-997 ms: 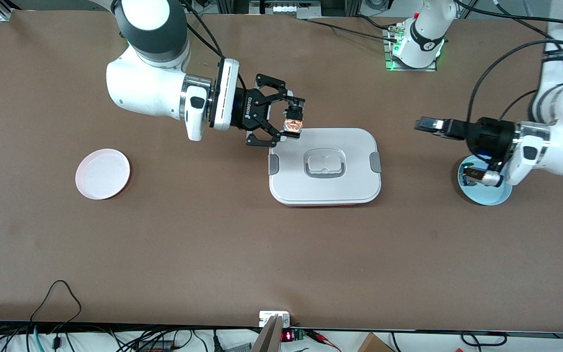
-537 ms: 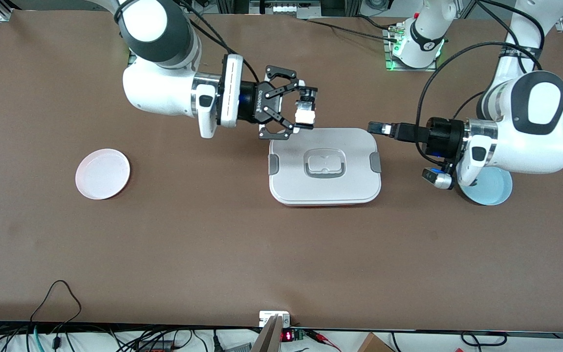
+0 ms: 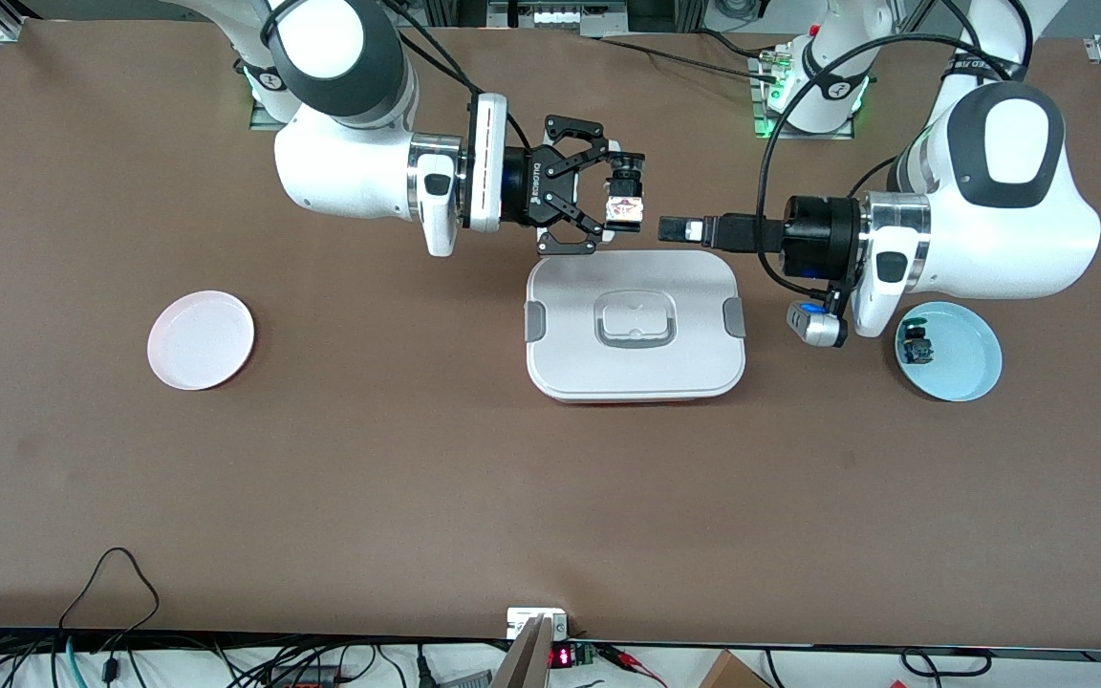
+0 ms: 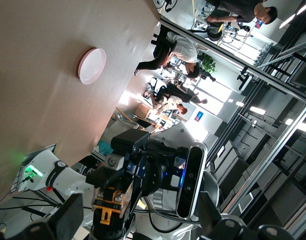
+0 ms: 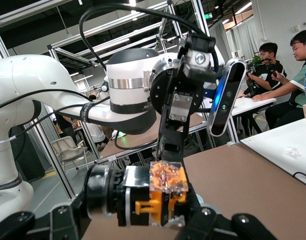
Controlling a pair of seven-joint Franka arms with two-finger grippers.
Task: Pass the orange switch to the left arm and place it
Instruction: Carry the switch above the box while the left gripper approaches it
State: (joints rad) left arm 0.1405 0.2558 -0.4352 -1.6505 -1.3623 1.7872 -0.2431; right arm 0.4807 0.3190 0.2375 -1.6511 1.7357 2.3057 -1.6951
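Front view: handover stage, judged mid-air. Right gripper [image 3: 629, 203] clamped on orange switch [image 3: 623, 204], held up just off the box [image 3: 635, 325] edge nearest the robot bases. Left gripper [image 3: 680, 229] level with it, jaws spread wide, tips just short of the switch, holding nothing. Next, by judgement: advance left gripper until fingers straddle the switch, close, then release right grip; keep both clear of the lid.
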